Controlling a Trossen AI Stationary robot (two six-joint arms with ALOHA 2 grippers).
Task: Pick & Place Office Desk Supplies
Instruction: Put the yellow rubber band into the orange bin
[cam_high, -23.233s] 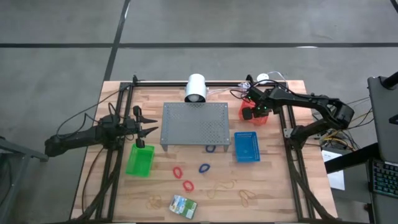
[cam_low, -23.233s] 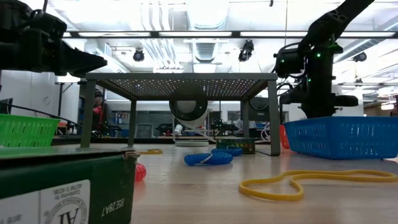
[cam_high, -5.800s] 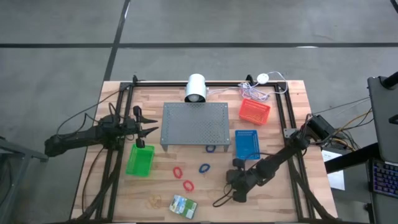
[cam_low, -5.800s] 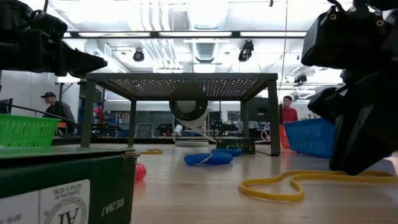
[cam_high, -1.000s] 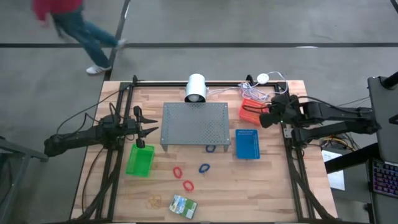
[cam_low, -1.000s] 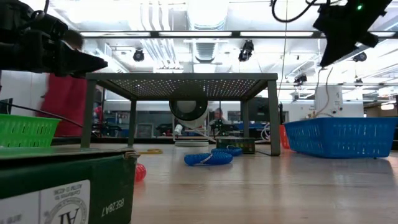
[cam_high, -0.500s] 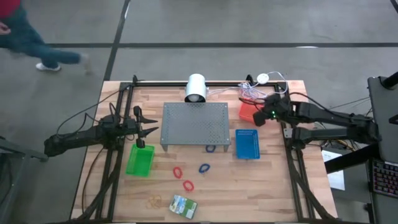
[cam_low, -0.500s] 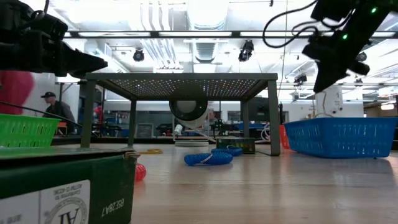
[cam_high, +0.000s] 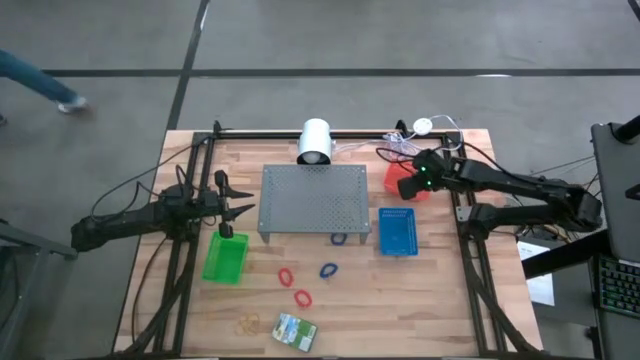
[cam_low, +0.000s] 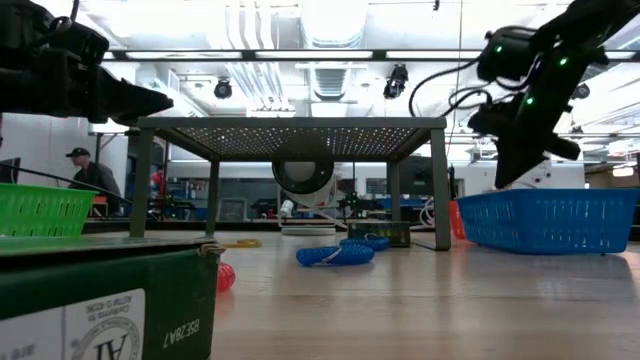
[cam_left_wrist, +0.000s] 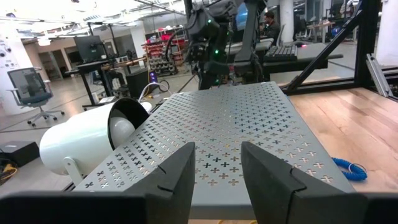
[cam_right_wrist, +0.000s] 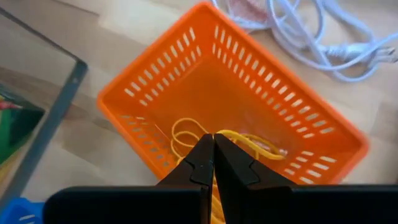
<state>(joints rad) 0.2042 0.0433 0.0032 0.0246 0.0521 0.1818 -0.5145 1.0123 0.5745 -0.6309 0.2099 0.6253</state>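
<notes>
Spanning the desk (cam_high: 440, 300), the grey stand (cam_high: 313, 201) sits mid-desk. The right hand (cam_right_wrist: 213, 163) hangs over the red basket (cam_right_wrist: 236, 93), pinched shut on yellow rubber bands (cam_right_wrist: 245, 142). The left hand (cam_high: 243, 210) waits half open above the green basket (cam_high: 225, 257).

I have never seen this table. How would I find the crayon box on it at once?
Start at the grey perforated stand in the middle of the wooden table, then go toward the table's near edge, past the red loops. The crayon box lies there beside a tan rubber band. It is the only solid green-and-yellow box; its neighbours are thin loops.
</notes>
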